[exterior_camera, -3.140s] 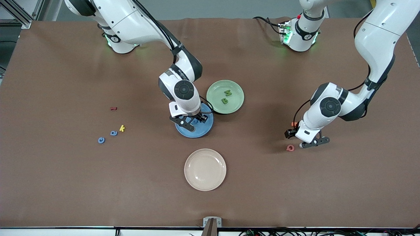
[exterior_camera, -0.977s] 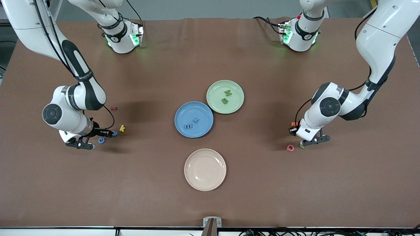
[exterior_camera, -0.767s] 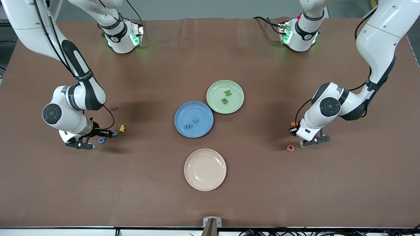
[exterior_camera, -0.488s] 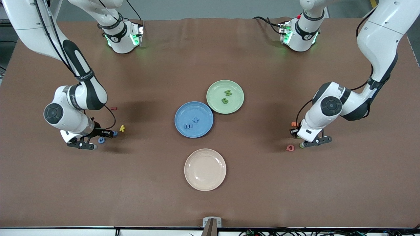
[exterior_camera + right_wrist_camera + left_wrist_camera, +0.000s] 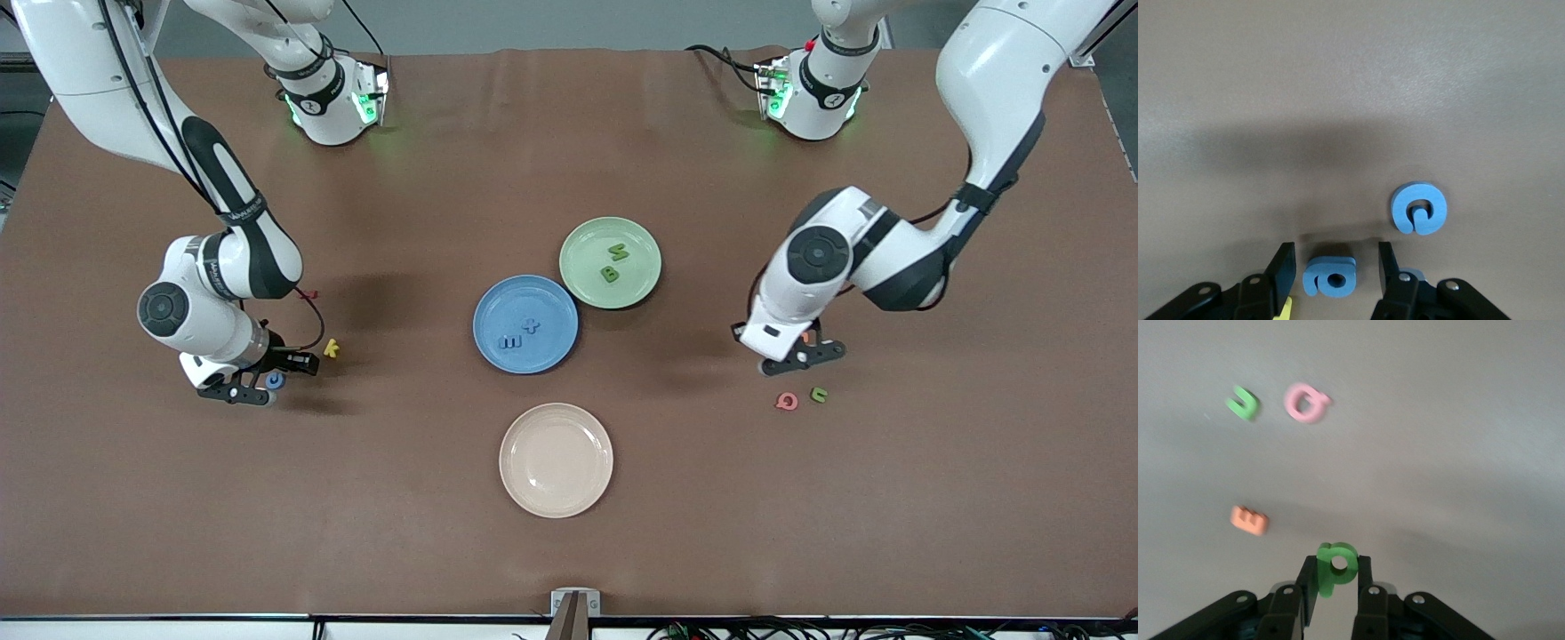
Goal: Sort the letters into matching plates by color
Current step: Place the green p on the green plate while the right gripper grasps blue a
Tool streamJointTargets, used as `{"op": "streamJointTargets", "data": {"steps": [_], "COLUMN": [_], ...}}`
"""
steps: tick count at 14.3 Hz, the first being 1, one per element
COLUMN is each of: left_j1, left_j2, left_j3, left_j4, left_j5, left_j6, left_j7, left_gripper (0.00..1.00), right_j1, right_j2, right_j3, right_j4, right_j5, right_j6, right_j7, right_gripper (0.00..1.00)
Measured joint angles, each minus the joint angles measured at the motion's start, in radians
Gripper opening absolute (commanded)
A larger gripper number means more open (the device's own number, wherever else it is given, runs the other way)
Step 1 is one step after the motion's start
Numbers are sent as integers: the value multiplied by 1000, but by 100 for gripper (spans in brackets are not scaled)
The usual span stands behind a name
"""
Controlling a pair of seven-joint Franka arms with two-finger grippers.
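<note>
Eight foam letters to sort; two each already in the blue plate and green plate. Left pincer, over the desk near the orange letter, is clamped on a green letter. Right pincer stands half-open around a blue letter, another blue letter beside it. You'll likely find them featherlight, soft; pinch across flat edges

Three plates in the middle, clutter at both ends
The blue plate and green plate touch, with no gap between; bare counter separates them from the cream plate. An orange letter, pink letter and green letter lie near the left tool; a blue letter lies just beside the right tool.
</note>
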Motion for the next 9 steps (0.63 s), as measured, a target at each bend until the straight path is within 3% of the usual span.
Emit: {"op": "streamJointTargets", "data": {"steps": [9], "left_j1": [-346], "left_j2": [96], "left_j3": [-8], "left_j4": [-8], "left_j5": [0], "left_j6": [21], "left_j7": [-493], "left_gripper": [0], "right_j1": [3], "right_j2": [10], "right_j3": [1], "right_j4": [-6], "right_j5": [0], "right_j6": [6], "right_j7": [0], "right_gripper": [59]}}
